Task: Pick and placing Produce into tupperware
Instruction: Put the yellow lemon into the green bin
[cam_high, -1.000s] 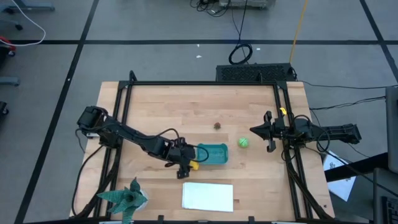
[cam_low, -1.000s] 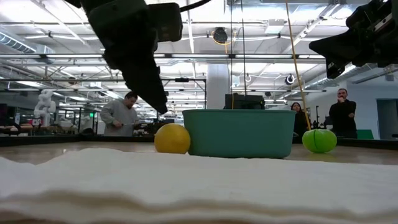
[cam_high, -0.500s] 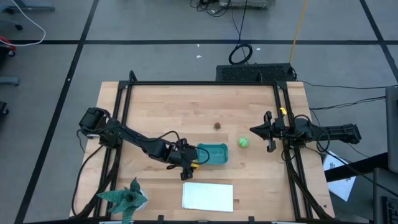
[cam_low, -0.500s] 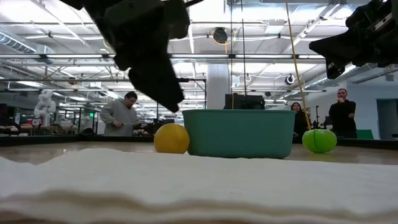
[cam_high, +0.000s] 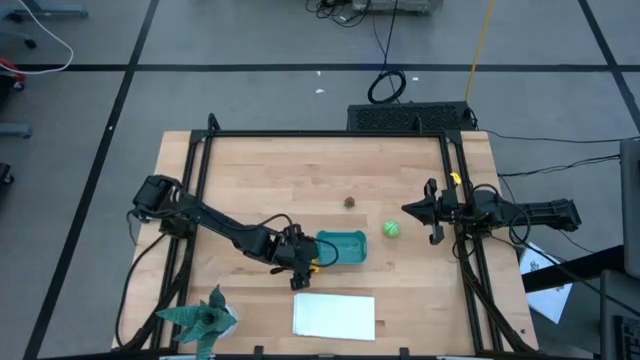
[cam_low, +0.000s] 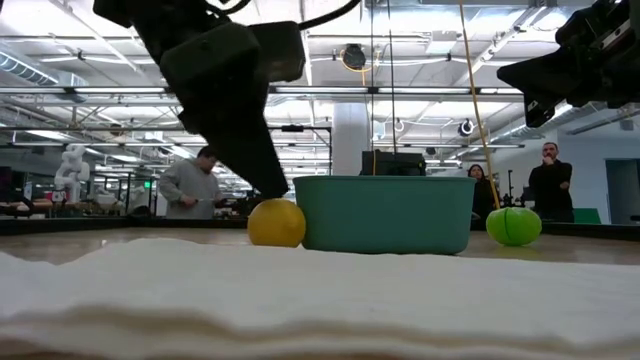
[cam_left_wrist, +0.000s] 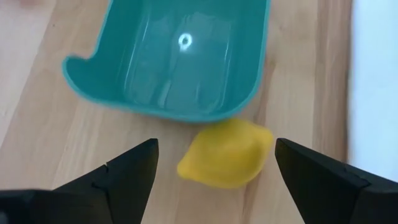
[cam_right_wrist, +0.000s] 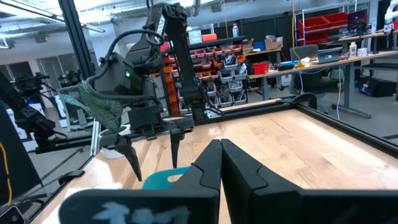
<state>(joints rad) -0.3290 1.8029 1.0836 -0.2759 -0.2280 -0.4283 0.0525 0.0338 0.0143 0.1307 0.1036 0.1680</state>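
Left wrist view gives you the clearest read: the left gripper (cam_left_wrist: 214, 165) is spread wide, its two dark fingers (cam_left_wrist: 124, 171) standing either side of the yellow lemon (cam_left_wrist: 227, 154) with clear wood showing between only the left tip and the fruit. Nothing is held. The lemon lies on its side on the table, just beside the near wall of the teal tupperware (cam_left_wrist: 112, 74), close enough that you cannot tell whether they touch. The tub looks empty from here.

Judge the lemon as a light, hard plastic toy with a smooth, rounded skin. It will likely squirt out if you pinch near its pointed ends, so take it across the fat middle, with the fingers square to its long axis. The tub wall so near will leave one finger little room, and a nudge could slide the light tub.

In the high view, the left gripper (cam_high: 300, 266) sits at the tub's left end, with the white sheet (cam_high: 334, 315) near it toward the front edge. The green round piece (cam_high: 391, 229) lies just right of the tupperware (cam_high: 347, 243), and the dark brownish-red piece (cam_high: 350, 201) sits apart, further back. The right gripper (cam_high: 420, 211) waits at the right side of the table, its fingers pressed together.
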